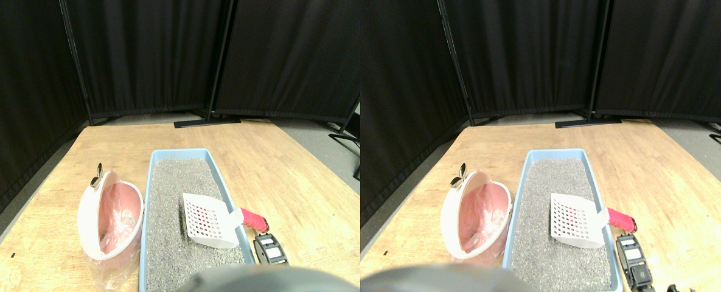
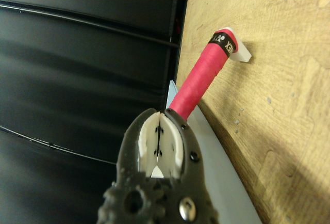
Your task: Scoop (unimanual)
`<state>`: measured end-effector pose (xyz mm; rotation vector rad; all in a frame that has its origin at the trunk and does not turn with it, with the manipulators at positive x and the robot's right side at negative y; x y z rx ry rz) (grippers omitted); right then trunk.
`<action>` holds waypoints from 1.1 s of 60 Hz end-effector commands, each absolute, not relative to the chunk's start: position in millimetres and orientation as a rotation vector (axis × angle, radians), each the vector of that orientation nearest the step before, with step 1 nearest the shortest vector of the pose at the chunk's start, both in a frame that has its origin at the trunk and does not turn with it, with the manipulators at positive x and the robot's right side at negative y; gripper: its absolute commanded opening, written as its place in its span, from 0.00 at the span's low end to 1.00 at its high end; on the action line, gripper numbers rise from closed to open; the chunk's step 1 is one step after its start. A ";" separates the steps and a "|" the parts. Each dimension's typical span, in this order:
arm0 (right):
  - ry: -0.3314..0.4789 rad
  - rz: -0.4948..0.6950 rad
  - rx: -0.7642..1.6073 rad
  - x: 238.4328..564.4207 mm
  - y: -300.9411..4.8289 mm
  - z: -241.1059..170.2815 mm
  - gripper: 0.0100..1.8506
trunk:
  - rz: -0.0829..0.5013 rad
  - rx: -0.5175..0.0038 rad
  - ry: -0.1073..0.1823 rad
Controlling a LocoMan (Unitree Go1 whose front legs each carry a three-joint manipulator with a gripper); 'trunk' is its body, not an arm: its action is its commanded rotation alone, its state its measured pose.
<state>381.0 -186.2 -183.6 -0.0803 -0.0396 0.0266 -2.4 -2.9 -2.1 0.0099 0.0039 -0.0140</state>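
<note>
One arm in play: right gripper (image 1: 269,244) comes in low from the 5 o'clock corner of the stereo view, over the counter (image 1: 293,176), just outside the litter box (image 1: 151,182) rim. It sits right beside the end of the handle (image 1: 254,219), at the handle's 5 o'clock.

Wrist view: jaws are together, white pads (image 2: 147,146) meeting along a thin dark seam, nothing between them. The pink wrapped handle starts just past the jaw tip and runs away from it. Can't tell if tip and handle touch.

Scoop (image 1: 210,220): white, slotted, lying on the grey litter (image 1: 174,182) in the box's near-right part. Head points to 10 o'clock; neck and handle cross the right rim toward 4 o'clock. Black band at the outer end of the wrap. Nothing clearly in the scoop head.

Pink-and-white bin (image 1: 92,222) with a clear bag liner sits at the box's 9 o'clock, right against it, mouth tilted toward the box.
</note>
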 end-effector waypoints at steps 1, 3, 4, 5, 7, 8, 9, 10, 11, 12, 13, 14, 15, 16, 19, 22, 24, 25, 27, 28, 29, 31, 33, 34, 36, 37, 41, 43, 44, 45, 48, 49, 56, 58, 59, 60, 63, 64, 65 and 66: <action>-0.079 0.021 -0.090 381.3 -186.6 -176.4 0.23 | -0.011 0.008 0.004; -0.086 0.021 -0.092 381.5 -187.2 -176.4 0.23 | -0.012 0.009 0.004; -0.086 0.021 -0.092 381.5 -187.2 -176.4 0.23 | -0.012 0.009 0.004; -0.084 0.019 -0.096 381.4 -187.4 -176.2 0.23 | -0.012 0.009 0.004; -0.082 0.015 -0.098 381.2 -187.5 -175.8 0.23 | -0.013 0.010 0.003; -0.081 0.014 -0.094 381.2 -187.6 -175.6 0.23 | -0.013 0.010 0.003; -0.078 0.010 -0.095 381.1 -187.8 -175.6 0.23 | -0.014 0.010 0.003; -0.078 0.010 -0.096 381.1 -188.0 -175.5 0.23 | -0.014 0.010 0.003; -0.079 0.011 -0.096 381.1 -188.1 -175.5 0.23 | -0.014 0.011 0.003; -0.079 0.011 -0.096 381.1 -188.1 -175.5 0.23 | -0.014 0.011 0.003; -0.079 0.011 -0.096 381.1 -188.1 -175.5 0.23 | -0.014 0.011 0.003; -0.079 0.011 -0.096 381.1 -188.1 -175.5 0.23 | -0.014 0.011 0.003; -0.079 0.011 -0.096 381.1 -188.1 -175.5 0.23 | -0.014 0.011 0.003; -0.079 0.011 -0.096 381.1 -188.1 -175.5 0.23 | -0.014 0.011 0.003; -0.079 0.011 -0.096 381.1 -188.1 -175.5 0.23 | -0.014 0.011 0.003; -0.106 0.019 -0.097 381.0 -190.3 -176.1 0.22 | -0.015 0.012 0.003; -0.121 0.027 -0.080 381.6 -191.3 -176.2 0.22 | -0.015 0.012 0.002; -0.124 0.030 -0.075 381.9 -191.7 -176.1 0.22 | -0.016 0.013 0.003; -0.131 0.035 -0.069 382.5 -192.3 -176.0 0.21 | -0.017 0.013 0.004; -0.142 0.040 -0.063 382.8 -192.7 -176.0 0.21 | -0.017 0.013 0.004; -0.157 0.048 -0.050 383.4 -193.4 -176.1 0.21 | -0.017 0.013 0.004; -0.157 0.048 -0.050 383.4 -193.4 -176.1 0.21 | -0.017 0.013 0.004; -0.155 0.040 -0.042 384.0 -194.6 -175.8 0.23 | -0.016 0.012 0.003; -0.158 0.036 -0.036 384.3 -195.5 -175.2 0.26 | -0.016 0.013 0.002; -0.158 0.036 -0.036 384.3 -195.5 -175.2 0.26 | -0.016 0.013 0.002; -0.164 0.036 -0.028 385.1 -197.1 -174.9 0.28 | -0.016 0.013 0.002; -0.171 0.034 -0.013 386.4 -199.9 -174.5 0.32 | -0.017 0.014 0.003; -0.172 0.031 -0.005 387.6 -201.7 -173.9 0.34 | -0.018 0.014 0.004; -0.168 0.028 -0.007 388.8 -202.8 -173.7 0.36 | -0.018 0.014 0.003; -0.168 0.028 -0.007 388.8 -202.8 -173.7 0.36 | -0.018 0.014 0.003; -0.164 0.024 -0.004 389.5 -203.5 -173.6 0.38 | -0.018 0.014 0.001; -0.158 0.021 0.011 391.7 -204.6 -173.8 0.41 | -0.017 0.014 0.001; -0.153 0.050 0.057 398.2 -207.1 -176.8 0.46 | -0.016 0.014 0.002; -0.154 0.059 0.067 399.6 -207.6 -177.8 0.46 | -0.014 0.013 0.004; -0.156 0.064 0.077 401.0 -207.7 -178.9 0.47 | -0.014 0.013 0.004; -0.152 0.066 0.086 402.2 -207.8 -179.6 0.47 | -0.014 0.013 0.004; -0.129 0.065 0.099 405.1 -208.6 -181.2 0.49 | -0.014 0.013 0.004; -0.129 0.065 0.099 405.1 -208.6 -181.2 0.49 | -0.014 0.013 0.004; -0.121 0.063 0.102 406.4 -208.7 -182.0 0.50 | -0.014 0.013 0.004; -0.116 0.061 0.105 406.9 -208.6 -182.4 0.50 | -0.014 0.013 0.004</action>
